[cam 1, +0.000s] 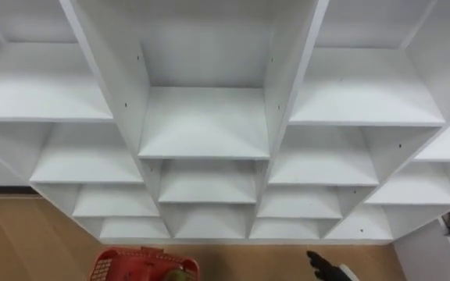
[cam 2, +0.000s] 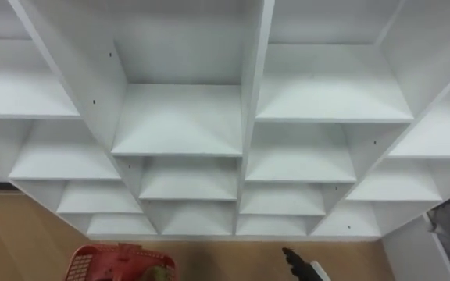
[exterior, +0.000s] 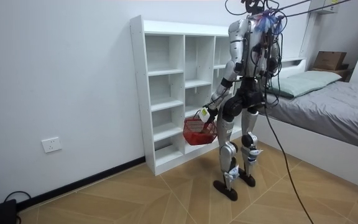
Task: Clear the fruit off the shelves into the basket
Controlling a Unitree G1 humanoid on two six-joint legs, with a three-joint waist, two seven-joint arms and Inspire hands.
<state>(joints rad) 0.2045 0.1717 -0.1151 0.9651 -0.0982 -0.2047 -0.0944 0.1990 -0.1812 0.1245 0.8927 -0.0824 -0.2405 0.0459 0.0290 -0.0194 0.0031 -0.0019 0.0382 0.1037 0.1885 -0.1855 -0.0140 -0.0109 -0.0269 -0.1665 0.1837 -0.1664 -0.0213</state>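
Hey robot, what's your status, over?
Left hand carrying red basket, a fruit inside. Right hand low, before white shelves. Nothing in the way.

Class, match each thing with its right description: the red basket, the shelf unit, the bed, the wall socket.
Things:
1. red basket
2. shelf unit
3. bed
4. wall socket

Descriptions:
A. low on the wall, at the room view's left
B. tall, straight before the robot
C. hanging from the left hand
D. grey cover, at the room view's right

Pairs: 1-C, 2-B, 3-D, 4-A.
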